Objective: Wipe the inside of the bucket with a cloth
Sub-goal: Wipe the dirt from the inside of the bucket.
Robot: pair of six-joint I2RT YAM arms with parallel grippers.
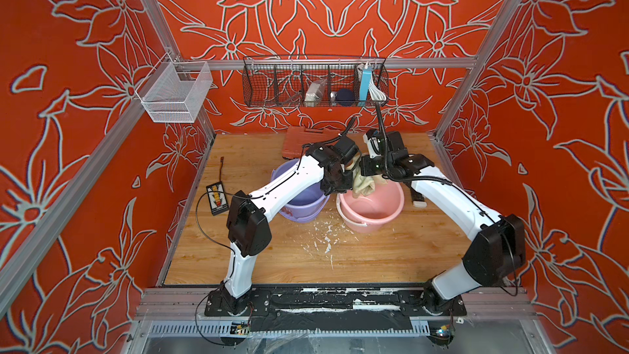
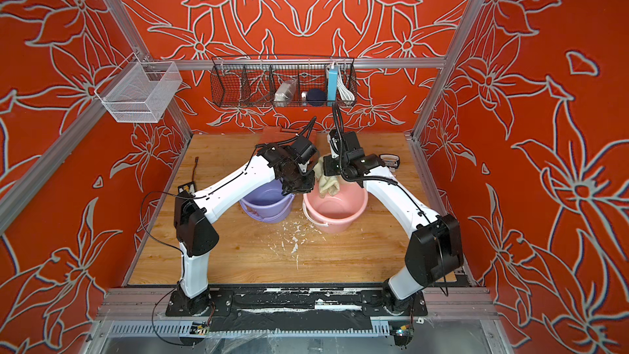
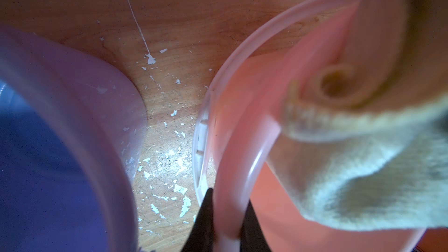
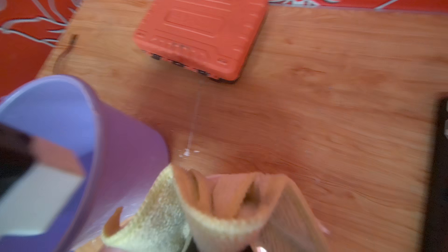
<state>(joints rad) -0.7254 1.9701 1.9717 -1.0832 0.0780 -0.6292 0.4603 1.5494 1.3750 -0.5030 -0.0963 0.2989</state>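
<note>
Holding the cloth (image 1: 363, 183) over the pink bucket (image 1: 391, 214), the right gripper (image 1: 364, 169) is clamped fully shut on a bunched fold. In both top views the rag hangs limp, its lower end draped at the far rim and dipping just inside the wall. The right wrist view shows crumpled cloth (image 4: 225, 204) only along the bottom; how much sits in the jaws, cannot tell.

The left gripper (image 3: 228, 216) is almost closed, pinching the pink bucket rim with one finger outside and one inside, on the side facing the purple bucket (image 1: 301, 200). The purple bucket stands just beside it, with a strip of tabletop (image 3: 169, 93) and white flecks (image 3: 180, 190) between them.

Step, by my read: getting the cloth down onto the inner wall; the wiping looks barely begun.

To do it well:
- Lower the right wrist until a pad of cloth presses on the plastic rather than dangling.
- Sweep round the wall first, then the floor.
- The bucket looks light, so the left pinch must brace it or it will likely slide or tip toward the push.
- The wrists are close together; arc away from the left gripper.
- The limp rag may fold under, leaving the gripper scraping bare plastic, so lead with the bunched part.

The orange tool case (image 4: 201, 27) sits well behind, no concern.
</note>
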